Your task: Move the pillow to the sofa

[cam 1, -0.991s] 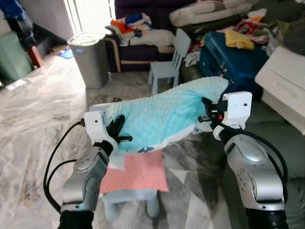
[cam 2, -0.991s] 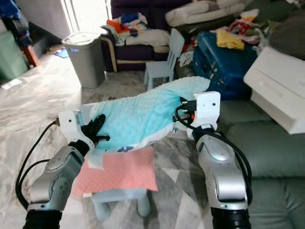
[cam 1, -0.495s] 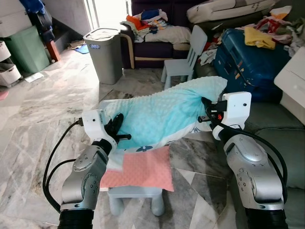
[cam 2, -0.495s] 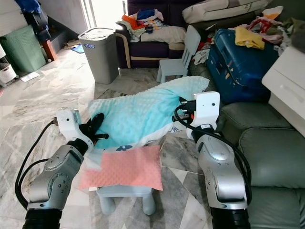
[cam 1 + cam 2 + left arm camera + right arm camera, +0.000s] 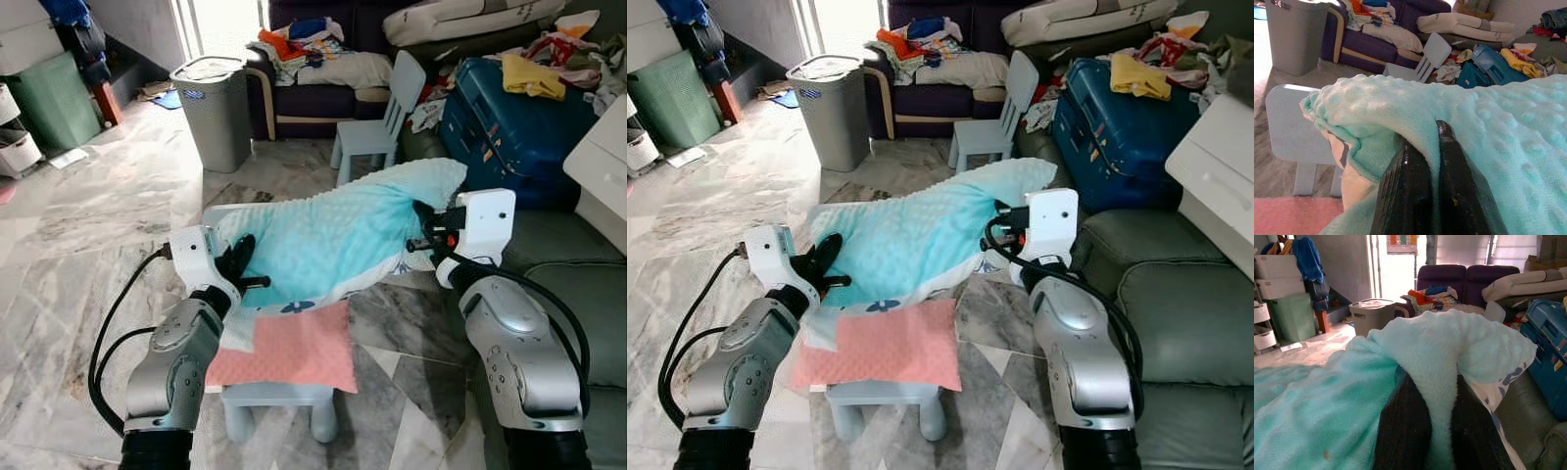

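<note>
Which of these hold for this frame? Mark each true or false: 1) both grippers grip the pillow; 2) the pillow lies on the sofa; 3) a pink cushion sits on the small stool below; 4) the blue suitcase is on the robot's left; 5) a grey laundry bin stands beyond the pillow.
1) True: the left gripper and the right gripper each pinch an end of the pillow.
2) False: it is held in the air, with the grey sofa off to the right.
3) True: the pink cushion rests on the stool.
4) False: the suitcase is on its right.
5) True: the laundry bin stands there.
</note>
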Available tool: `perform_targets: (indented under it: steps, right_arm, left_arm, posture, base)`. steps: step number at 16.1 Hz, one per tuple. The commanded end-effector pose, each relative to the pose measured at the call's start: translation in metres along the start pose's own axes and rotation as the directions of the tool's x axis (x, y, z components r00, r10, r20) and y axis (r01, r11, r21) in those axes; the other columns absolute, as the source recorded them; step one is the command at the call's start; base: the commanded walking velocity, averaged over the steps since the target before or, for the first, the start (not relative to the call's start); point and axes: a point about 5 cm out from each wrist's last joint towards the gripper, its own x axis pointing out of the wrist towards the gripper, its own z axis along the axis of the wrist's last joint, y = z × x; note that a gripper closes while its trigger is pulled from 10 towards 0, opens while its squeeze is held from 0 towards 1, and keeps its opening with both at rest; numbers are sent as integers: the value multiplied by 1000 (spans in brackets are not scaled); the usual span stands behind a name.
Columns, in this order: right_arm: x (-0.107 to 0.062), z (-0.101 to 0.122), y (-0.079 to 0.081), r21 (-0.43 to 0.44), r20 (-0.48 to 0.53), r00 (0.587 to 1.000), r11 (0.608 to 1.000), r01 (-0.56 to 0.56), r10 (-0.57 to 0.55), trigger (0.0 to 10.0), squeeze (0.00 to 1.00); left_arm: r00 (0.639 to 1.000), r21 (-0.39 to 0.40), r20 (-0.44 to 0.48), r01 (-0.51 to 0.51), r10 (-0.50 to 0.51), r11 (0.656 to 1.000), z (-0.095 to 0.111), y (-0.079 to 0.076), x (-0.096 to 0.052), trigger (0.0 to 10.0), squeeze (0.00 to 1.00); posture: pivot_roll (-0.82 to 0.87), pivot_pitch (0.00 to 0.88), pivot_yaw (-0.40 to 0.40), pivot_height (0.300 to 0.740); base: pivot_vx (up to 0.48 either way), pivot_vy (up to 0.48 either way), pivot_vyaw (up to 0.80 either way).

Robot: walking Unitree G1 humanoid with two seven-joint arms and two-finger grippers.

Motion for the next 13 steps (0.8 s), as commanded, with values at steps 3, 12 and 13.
perform_targets:
  steps: [3, 12, 13]
  right_arm:
    - [-1, 8, 3, 2, 32, 999, 1000, -4, 4, 10000, 0]
    - [0, 9, 2, 0, 36, 999, 1000, -5, 5, 10000, 0]
    - [0, 9, 2, 0, 36, 999, 1000, -5, 5, 10000, 0]
  left_arm:
    - [1000, 4, 16, 21, -21, 1000, 6, -5, 0, 10000, 0]
    - [1000, 1, 14, 22, -22, 1000, 7, -5, 3, 10000, 0]
    - [1000, 1, 14, 22, -22, 1000, 7, -5, 3, 10000, 0]
  posture:
    - [-99, 0, 24, 740]
    - [-101, 0, 24, 740]
    - [-101, 0, 24, 740]
  base:
    - [0, 0, 0]
    - [-269, 0, 0]
    - [-319, 0, 0]
